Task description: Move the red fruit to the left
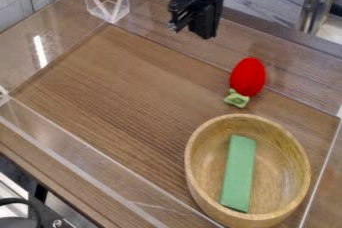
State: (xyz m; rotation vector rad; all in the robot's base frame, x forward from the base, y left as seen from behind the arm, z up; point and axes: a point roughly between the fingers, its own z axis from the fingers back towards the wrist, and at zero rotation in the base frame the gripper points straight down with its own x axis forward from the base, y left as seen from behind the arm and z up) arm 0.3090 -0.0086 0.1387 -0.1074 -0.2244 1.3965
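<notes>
Camera view: the arm is cut off by the top edge, its black gripper (197, 19) closed on nothing above the table's (120, 92) far edge, while the red fruit (246, 76) lies near the right edge beyond the wooden bowl (201, 157), long axis running away, green cap nearest.

Soft, even daylight; low-resolution blur; pale glare on clear walls (47, 47).
</notes>
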